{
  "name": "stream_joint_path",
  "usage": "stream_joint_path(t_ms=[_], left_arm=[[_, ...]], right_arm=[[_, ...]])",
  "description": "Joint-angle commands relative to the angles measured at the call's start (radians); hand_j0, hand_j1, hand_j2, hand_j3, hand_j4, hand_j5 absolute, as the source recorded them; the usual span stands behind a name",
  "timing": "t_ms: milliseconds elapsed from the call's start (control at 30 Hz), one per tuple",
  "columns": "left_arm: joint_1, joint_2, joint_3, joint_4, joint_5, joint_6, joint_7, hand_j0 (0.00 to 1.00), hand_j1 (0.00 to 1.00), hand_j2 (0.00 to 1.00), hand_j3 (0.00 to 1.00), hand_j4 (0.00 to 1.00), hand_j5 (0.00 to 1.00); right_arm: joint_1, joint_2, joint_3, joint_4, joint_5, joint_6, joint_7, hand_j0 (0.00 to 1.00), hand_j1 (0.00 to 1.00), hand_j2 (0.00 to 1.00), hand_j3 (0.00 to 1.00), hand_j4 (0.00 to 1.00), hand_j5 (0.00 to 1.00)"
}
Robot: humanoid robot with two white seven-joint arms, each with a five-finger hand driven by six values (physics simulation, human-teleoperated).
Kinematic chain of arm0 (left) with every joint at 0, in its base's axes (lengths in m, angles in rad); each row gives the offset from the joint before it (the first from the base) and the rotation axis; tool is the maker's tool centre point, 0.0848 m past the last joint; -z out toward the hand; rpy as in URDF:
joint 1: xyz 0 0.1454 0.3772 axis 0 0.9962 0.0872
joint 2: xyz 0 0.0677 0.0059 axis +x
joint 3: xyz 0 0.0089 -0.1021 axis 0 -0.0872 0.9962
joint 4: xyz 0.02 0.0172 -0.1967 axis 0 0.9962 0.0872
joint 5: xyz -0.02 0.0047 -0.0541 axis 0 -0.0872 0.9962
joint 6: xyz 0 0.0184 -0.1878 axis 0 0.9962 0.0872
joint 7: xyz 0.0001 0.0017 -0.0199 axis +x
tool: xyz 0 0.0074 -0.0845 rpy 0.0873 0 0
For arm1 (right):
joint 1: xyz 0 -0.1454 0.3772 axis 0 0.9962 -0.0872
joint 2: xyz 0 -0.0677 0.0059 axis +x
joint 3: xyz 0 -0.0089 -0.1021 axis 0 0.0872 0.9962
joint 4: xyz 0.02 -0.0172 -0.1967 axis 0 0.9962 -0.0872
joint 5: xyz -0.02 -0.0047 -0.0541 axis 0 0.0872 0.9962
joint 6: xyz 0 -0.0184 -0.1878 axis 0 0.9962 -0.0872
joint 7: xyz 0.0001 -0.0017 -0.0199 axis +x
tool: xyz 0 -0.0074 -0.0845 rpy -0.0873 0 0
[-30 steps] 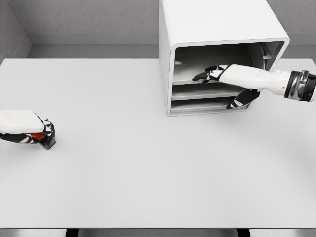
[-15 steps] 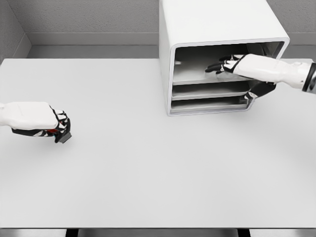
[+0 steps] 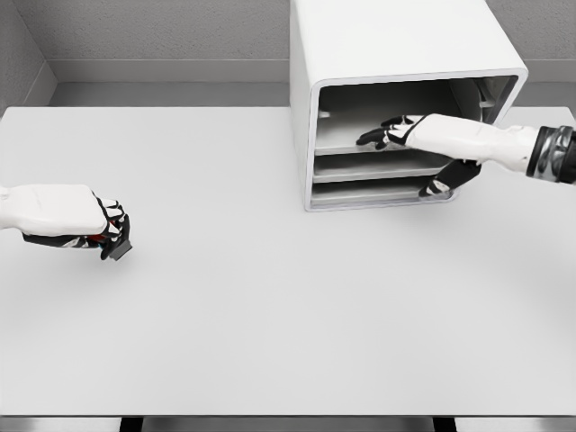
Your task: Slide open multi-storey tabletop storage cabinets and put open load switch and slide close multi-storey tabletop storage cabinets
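My left hand (image 3: pixel 76 223) sits at the left edge of the frame, a little above the middle, just over the white table (image 3: pixel 270 315). Its fingers are curled tight around the load switch (image 3: pixel 115 245), a small dark block with a touch of red showing under my palm; only its lower corner sticks out past my fingertips, close to the tabletop, though I cannot tell whether it touches.

My right hand (image 3: pixel 423 148) comes in from the right edge and reaches into the open front of the storage cabinet (image 3: pixel 396 45), the white rounded box in the upper right of the frame. My fingers (image 3: pixel 378 137) are stretched out and slightly spread over the top shelf (image 3: pixel 346 144), holding nothing. My thumb (image 3: pixel 445 180) hangs lower, in front of the lowest tier, near the right end of the opening. Three grey tiers show inside the cabinet, one above another. The cabinet stands on the far side of the table, well apart from the switch.
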Motion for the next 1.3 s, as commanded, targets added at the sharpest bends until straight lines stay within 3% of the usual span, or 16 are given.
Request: stream_joint_path(t_ms=[0,200,333,733,900,1000,1067,1267], left_arm=[[0.0,0.0,-0.001,0.001,0.004,0.002,0.001,0.35,0.35,0.35,0.35,0.35,0.35],[0.0,0.002,-0.001,0.001,0.004,0.002,0.001,0.35,0.35,0.35,0.35,0.35,0.35],[0.0,0.002,-0.001,0.001,0.004,0.002,0.001,0.35,0.35,0.35,0.35,0.35,0.35],[0.0,0.002,-0.001,0.001,0.004,0.002,0.001,0.35,0.35,0.35,0.35,0.35,0.35],[0.0,0.002,-0.001,0.001,0.004,0.002,0.001,0.35,0.35,0.35,0.35,0.35,0.35],[0.0,0.002,-0.001,0.001,0.004,0.002,0.001,0.35,0.35,0.35,0.35,0.35,0.35],[0.0,0.002,-0.001,0.001,0.004,0.002,0.001,0.35,0.35,0.35,0.35,0.35,0.35],[0.0,0.002,-0.001,0.001,0.004,0.002,0.001,0.35,0.35,0.35,0.35,0.35,0.35]], right_arm=[[-0.002,0.009,0.018,0.04,0.132,-0.036,0.0,1.0,1.0,1.0,1.0,1.0,1.0],[-0.049,0.014,-0.006,0.101,0.113,-0.034,0.0,1.0,1.0,1.0,1.0,1.0,1.0],[-0.051,0.011,-0.055,0.098,0.098,-0.036,0.0,1.0,1.0,1.0,1.0,1.0,1.0],[-0.081,0.009,-0.054,0.08,0.075,-0.03,0.0,1.0,1.0,1.0,1.0,1.0,1.0],[-0.078,0.028,0.092,0.085,0.084,-0.022,0.0,1.0,1.0,1.0,1.0,1.0,1.0],[-0.038,0.021,0.101,0.083,0.112,-0.036,0.0,1.0,1.0,1.0,1.0,1.0,1.0],[-0.032,-0.005,0.091,0.059,0.115,-0.036,0.0,1.0,1.0,1.0,1.0,1.0,1.0],[0.022,-0.086,0.006,-0.106,0.104,-0.036,0.0,1.0,1.0,1.0,1.0,1.0,1.0]])
